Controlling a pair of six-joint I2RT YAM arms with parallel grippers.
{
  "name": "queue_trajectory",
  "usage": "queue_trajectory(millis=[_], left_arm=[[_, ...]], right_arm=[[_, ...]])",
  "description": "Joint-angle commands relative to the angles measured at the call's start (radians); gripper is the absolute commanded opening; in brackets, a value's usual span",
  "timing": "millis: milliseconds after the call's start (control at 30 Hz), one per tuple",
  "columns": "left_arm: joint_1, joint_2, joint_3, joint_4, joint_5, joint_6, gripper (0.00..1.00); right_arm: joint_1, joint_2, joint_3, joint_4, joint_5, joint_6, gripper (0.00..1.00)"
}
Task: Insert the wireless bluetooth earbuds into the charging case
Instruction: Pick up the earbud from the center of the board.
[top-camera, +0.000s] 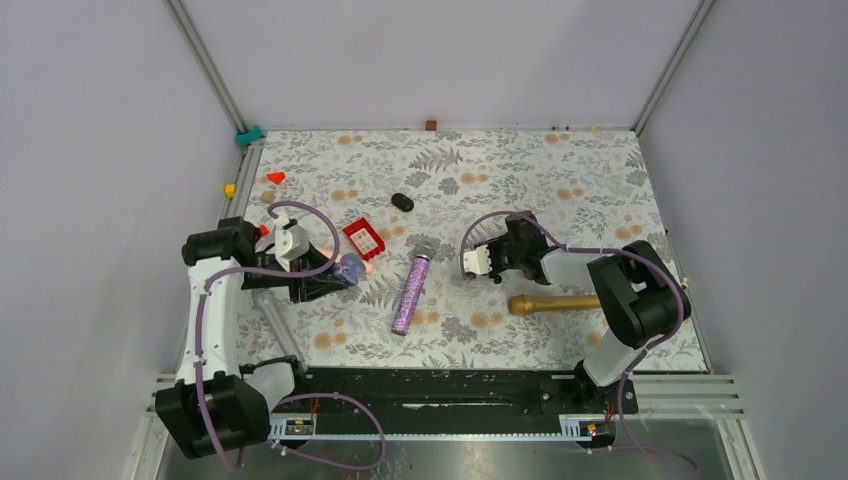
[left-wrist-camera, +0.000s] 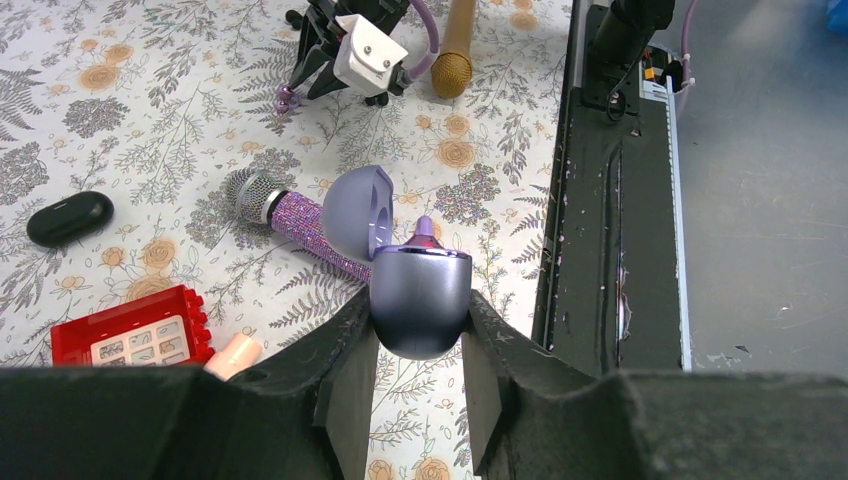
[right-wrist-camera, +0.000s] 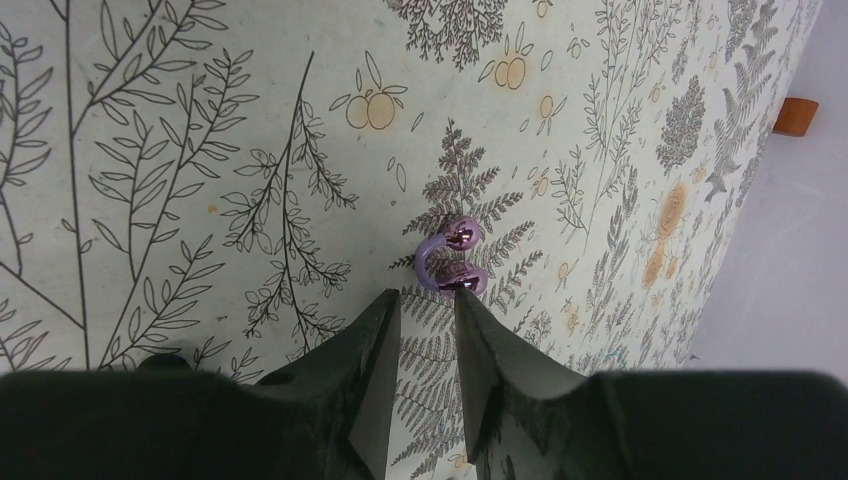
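Left gripper (left-wrist-camera: 420, 305) clamps open charging case (left-wrist-camera: 420, 280), one earbud (left-wrist-camera: 425, 232) apparently seated; right gripper (right-wrist-camera: 425, 300), slightly parted, empty, beside remaining earbud (right-wrist-camera: 452, 258).

The case (left-wrist-camera: 420, 275) sits between the fingers of the left gripper (left-wrist-camera: 420, 312) over the left of the table (top-camera: 600, 180). A toy (top-camera: 364, 239) lies just behind it, a microphone (top-camera: 410, 293) to its right at mid-table, and a capsule (top-camera: 402, 202) farther back. A second microphone (top-camera: 550, 303) lies at the right, nearer than the right gripper (right-wrist-camera: 428, 305). An earbud (right-wrist-camera: 450, 262) lies on the table just ahead of that gripper's fingertips
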Motion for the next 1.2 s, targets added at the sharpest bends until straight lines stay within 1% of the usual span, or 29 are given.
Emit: queue_trajectory(millis=[0, 267, 367, 567, 800, 967, 1167], left_arm=[[0.009, -0.016, 0.013, -0.037, 0.052, 0.033, 0.01], [0.010, -0.022, 0.011, -0.038, 0.054, 0.033, 0.01], [0.012, -0.020, 0.012, -0.038, 0.053, 0.031, 0.01], [0.014, -0.020, 0.013, -0.037, 0.054, 0.031, 0.01], [0.017, -0.020, 0.012, -0.037, 0.055, 0.029, 0.01], [0.019, -0.021, 0.011, -0.038, 0.056, 0.029, 0.01], [0.021, -0.023, 0.009, -0.038, 0.057, 0.029, 0.01]], right_arm=[[0.008, 0.028, 0.015, -0.076, 0.007, -0.019, 0.34], [0.026, 0.063, 0.025, -0.054, 0.054, -0.026, 0.33], [0.031, 0.074, 0.041, -0.076, 0.065, -0.026, 0.33], [0.036, 0.081, 0.046, -0.069, 0.074, -0.037, 0.33], [0.048, 0.104, 0.066, -0.087, 0.100, -0.077, 0.32], [0.064, 0.125, 0.106, -0.111, 0.113, -0.090, 0.29], [0.090, 0.160, 0.176, -0.169, 0.134, -0.069, 0.19]])
